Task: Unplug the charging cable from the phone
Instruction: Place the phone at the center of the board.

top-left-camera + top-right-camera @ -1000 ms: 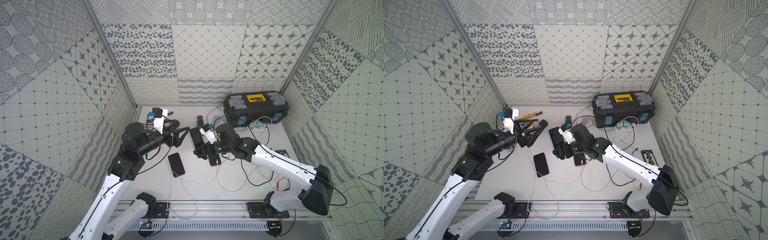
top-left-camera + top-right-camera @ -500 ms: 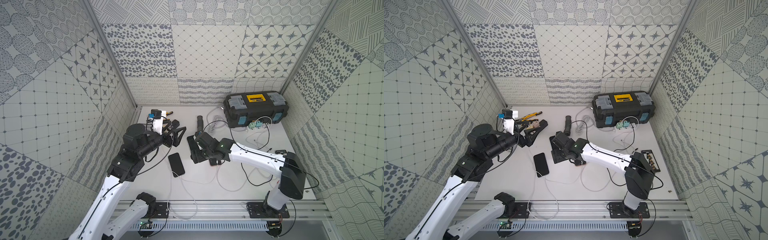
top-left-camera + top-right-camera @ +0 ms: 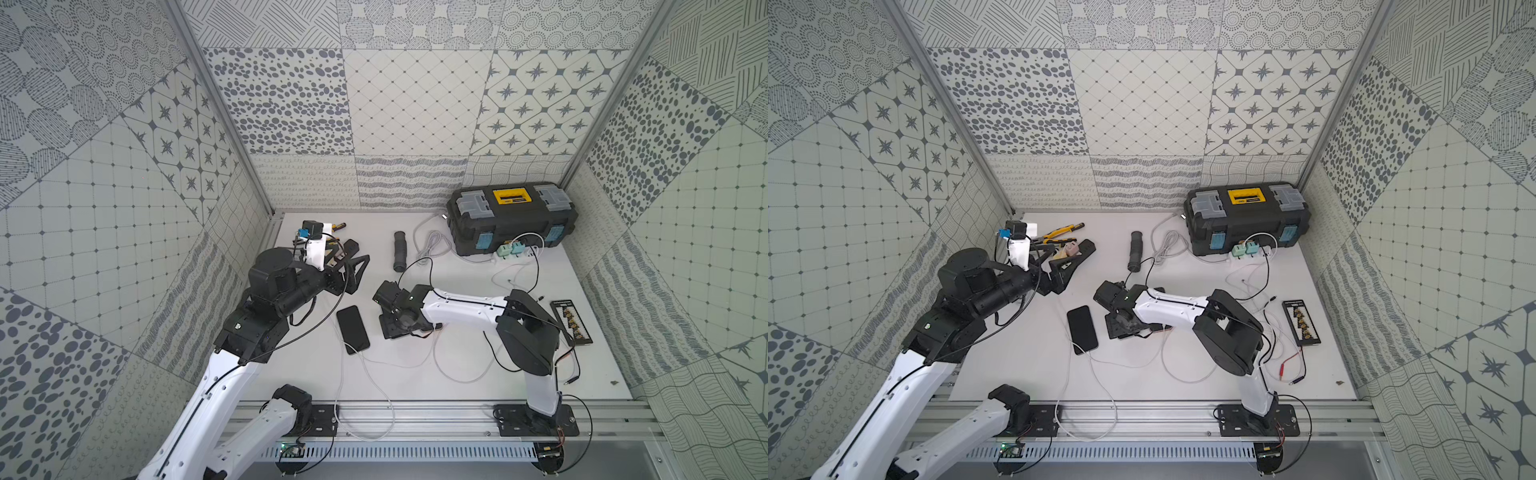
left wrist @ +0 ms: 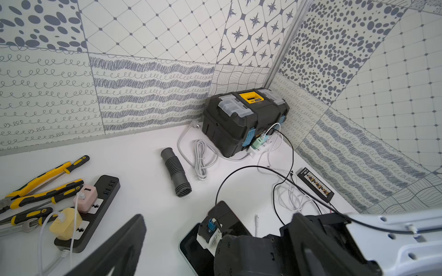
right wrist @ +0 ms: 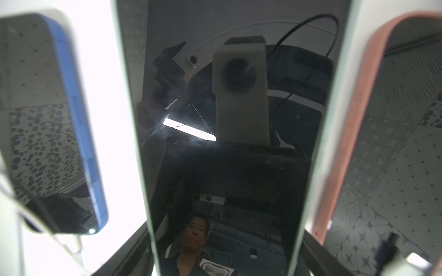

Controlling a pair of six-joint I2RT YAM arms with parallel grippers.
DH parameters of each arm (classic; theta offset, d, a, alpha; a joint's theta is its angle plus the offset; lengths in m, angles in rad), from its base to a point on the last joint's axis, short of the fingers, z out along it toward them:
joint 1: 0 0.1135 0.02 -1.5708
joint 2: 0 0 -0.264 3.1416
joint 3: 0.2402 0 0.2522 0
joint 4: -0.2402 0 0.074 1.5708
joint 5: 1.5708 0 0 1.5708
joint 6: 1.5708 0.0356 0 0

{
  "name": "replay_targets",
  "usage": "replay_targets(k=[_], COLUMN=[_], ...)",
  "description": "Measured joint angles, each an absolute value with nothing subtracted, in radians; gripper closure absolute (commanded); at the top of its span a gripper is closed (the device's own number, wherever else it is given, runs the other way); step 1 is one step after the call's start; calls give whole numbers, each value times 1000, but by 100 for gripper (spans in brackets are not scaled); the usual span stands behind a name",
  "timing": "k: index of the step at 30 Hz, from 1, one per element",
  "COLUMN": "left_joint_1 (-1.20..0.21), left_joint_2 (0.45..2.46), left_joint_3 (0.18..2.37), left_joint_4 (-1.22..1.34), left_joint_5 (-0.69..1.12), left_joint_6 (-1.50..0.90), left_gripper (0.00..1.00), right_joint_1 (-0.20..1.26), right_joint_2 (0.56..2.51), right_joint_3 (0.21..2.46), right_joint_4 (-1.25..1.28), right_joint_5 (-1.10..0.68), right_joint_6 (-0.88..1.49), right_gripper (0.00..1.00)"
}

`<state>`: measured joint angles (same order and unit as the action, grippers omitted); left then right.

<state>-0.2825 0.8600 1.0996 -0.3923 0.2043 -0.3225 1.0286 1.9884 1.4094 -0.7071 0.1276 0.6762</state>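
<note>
The right gripper (image 3: 399, 328) straddles the middle phone (image 5: 239, 143), seemingly clamping its edges to steady it. The left gripper (image 3: 353, 270), spread wide, waits well apart beyond that phone.

Toolbox (image 4: 241, 119) sits in the bench's far corner, hose (image 4: 175, 175) and coiled cable (image 4: 202, 157) beside it; power strip (image 4: 91, 210) and pliers (image 4: 40, 184) lie together; patch panel (image 4: 315, 185) along the wall
</note>
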Motion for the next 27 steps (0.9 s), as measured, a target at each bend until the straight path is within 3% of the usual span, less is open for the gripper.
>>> replay_targets(k=[8,19,27], left_joint_1=[-282,-282,-282], left_joint_2=[861,867,870], left_joint_3=[1100,1130,1160], left_joint_4=[-419,-510,-594], left_joint_5=[184,150,104], left_joint_6=[-321,-304,-304], left_gripper=[2,2,2], right_joint_1=[1031,1032,1047], right_joint_2=[2013,2012,1983], right_joint_3=[1412,1422,1525], right_joint_4=[-708,-738,-793], right_joint_5=[126,150,200], right_joint_6=[700,699,688], right_gripper=[39,8,3])
